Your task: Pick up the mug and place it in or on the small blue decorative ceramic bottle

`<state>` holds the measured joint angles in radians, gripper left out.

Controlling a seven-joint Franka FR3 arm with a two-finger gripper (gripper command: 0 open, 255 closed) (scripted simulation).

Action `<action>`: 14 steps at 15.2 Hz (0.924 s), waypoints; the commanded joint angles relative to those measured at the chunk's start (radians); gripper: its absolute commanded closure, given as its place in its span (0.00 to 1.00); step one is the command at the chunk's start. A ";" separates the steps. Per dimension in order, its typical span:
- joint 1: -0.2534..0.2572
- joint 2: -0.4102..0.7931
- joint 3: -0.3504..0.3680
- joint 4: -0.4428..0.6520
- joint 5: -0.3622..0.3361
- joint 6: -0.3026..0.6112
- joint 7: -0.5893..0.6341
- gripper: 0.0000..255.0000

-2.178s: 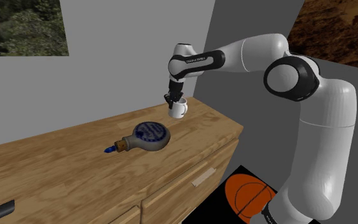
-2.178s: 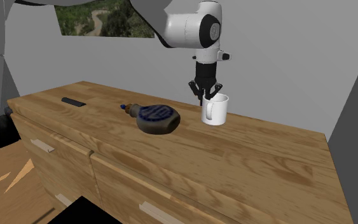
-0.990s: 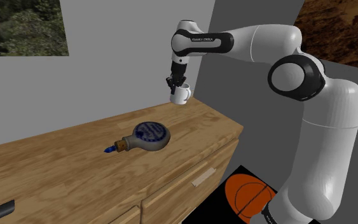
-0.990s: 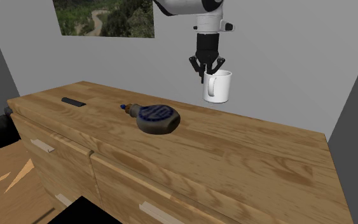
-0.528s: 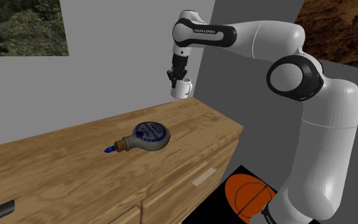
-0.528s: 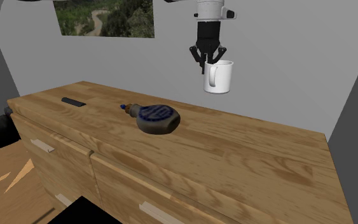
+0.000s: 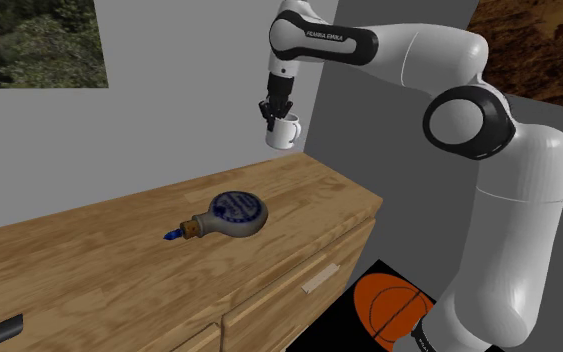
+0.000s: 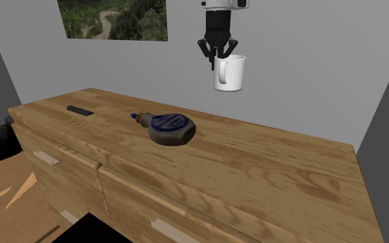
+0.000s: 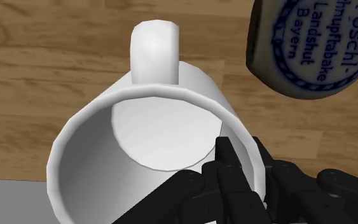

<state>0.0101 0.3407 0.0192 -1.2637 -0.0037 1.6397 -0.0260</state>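
White mug (image 9: 158, 133), rim clamped between 2 fingers (image 9: 229, 159); 1 inside, 1 outside

The Franka arm (image 7: 514, 230) is glossy white, built of thick, rounded, tube-like shells. A large round joint disc (image 7: 466, 123), a black ring with a grey face, sits between two of these shells. On the gripper's side of that disc, a black band (image 7: 326, 38) wraps a slimmer link and carries small white lettering that appears to read FRANKA EMIKA. Farther from the disc, the white ends at a narrow black wrist section. The gripper (image 8: 217, 58) is black all over, with a forked body. Its fingers (image 9: 231, 167) are blocky, faceted and matte, without markings.
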 commanded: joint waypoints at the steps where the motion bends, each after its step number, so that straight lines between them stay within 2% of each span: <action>1: 0.026 -0.020 0.012 -0.019 -0.005 0.000 0.038 1.00; 7: 0.112 -0.059 0.054 -0.059 -0.020 0.000 0.166 1.00; 14: 0.214 -0.054 0.107 -0.034 -0.041 -0.023 0.318 1.00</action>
<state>0.2086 0.2862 0.1182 -1.2949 -0.0409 1.6139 0.2674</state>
